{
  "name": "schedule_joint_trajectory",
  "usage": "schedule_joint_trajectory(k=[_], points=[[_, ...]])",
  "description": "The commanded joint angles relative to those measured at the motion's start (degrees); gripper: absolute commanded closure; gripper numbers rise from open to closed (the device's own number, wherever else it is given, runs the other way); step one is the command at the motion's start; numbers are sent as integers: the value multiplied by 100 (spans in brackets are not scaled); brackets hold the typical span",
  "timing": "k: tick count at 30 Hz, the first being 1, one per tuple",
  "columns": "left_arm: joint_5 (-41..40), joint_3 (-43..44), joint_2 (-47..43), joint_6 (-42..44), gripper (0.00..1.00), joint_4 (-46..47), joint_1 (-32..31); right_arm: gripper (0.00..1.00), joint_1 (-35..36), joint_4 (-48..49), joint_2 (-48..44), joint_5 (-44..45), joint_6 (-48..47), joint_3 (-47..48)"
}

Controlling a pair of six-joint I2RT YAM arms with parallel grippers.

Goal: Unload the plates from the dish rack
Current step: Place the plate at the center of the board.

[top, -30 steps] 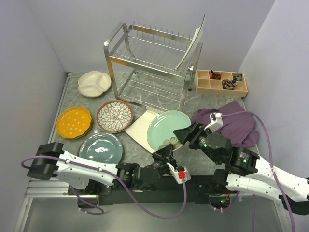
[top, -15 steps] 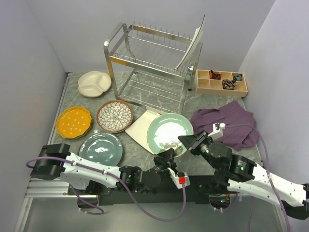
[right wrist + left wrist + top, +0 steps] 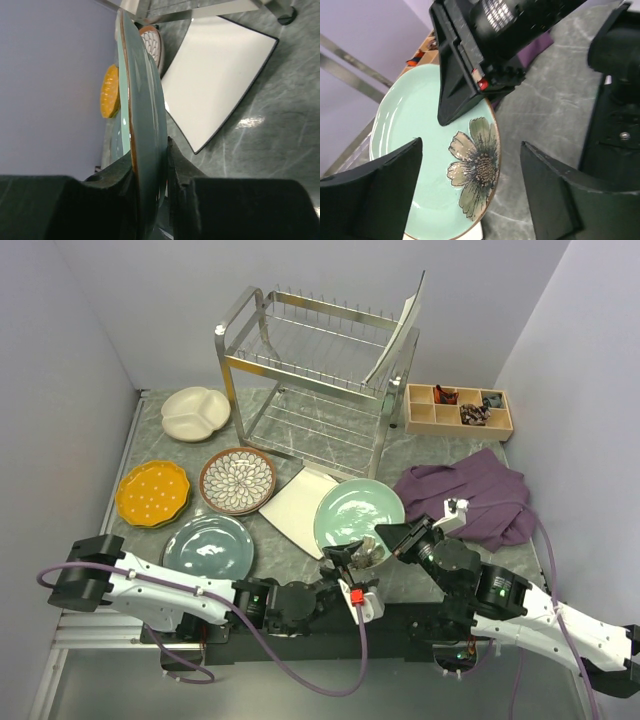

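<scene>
Dish rack [image 3: 300, 370]: stands at the far middle of the tabletop [image 3: 283, 558]; both tiers bare but for one item

Left in the rack, 1: pale plate with a dark rim [image 3: 400, 335], leaning on edge at the right end of the upper tier

Unloaded and lying flat on the tabletop, 5: cream divided plate [image 3: 196, 412], far left; orange-yellow dotted plate [image 3: 152, 493], by the left edge; brown petal-patterned plate [image 3: 237, 480], just beside it; grey-blue plate [image 3: 208, 547], near left; white square plate [image 3: 298, 502], in front of the rack's legs

In transit, 1: pale green flower plate [image 3: 358, 515], near middle, overlapping the white square plate's right corner; whether it rests on anything cannot be told

Right pincer [image 3: 150, 165]: clamped on the green plate's near rim, one finger on each face

Left pincer [image 3: 470, 185]: spread wide, fingers either side of the flower-painted rim, gripping nothing

Judged progress: six of seven plates out, the sixth not yet set down; what remains is to place the green plate and fetch the leaning one from the top tier
</scene>
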Motion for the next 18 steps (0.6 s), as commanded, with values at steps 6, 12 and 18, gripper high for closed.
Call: schedule_joint_trajectory(k=[6, 12, 18], points=[[883, 784, -358, -2310, 17, -1156, 428, 100, -97, 519, -454, 396, -227, 236], [1946, 892, -1244, -4773, 24, -2083, 1825, 100, -97, 158, -1112, 168, -658, 211], [3071, 498, -2098, -6066, 24, -2409, 3231, 100, -97, 219, -1596, -586, -1097, 210]])
